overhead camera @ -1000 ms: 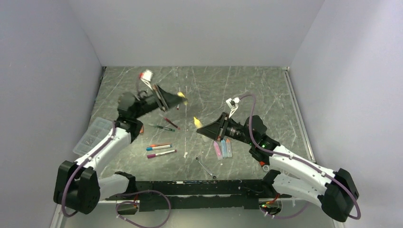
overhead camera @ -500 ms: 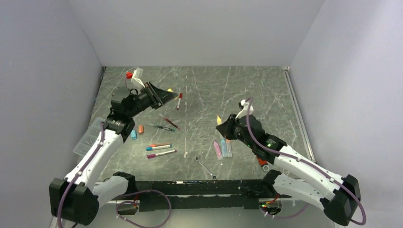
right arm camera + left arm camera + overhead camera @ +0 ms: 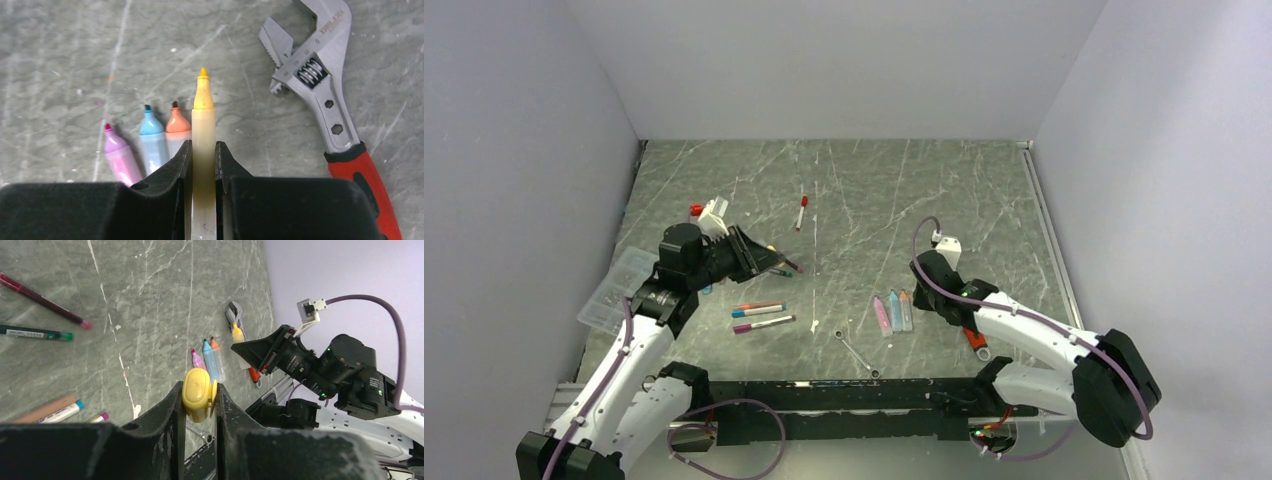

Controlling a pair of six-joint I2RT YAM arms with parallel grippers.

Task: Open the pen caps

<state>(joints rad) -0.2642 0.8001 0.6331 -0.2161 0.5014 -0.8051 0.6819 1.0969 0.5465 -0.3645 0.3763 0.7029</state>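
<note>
My left gripper [image 3: 199, 407] clamps the yellow cap [image 3: 196, 389], off its pen, and my right gripper [image 3: 203, 162] pinches the yellow highlighter [image 3: 203, 117], nib at twelve o'clock, parallel to three uncapped highlighters [image 3: 151, 145] just at its nine o'clock.

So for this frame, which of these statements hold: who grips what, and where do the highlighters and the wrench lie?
1. The left pincer is shut on a yellow cap. True.
2. The right pincer grips a capped green marker. False: it is shut on a yellow highlighter with its tip bare.
3. The pink highlighter, blue highlighter and orange highlighter lie side by side on the table, uncapped. True.
4. In the right wrist view the wrench lies left of those three. False: it lies to their right, red handle towards the camera.
</note>
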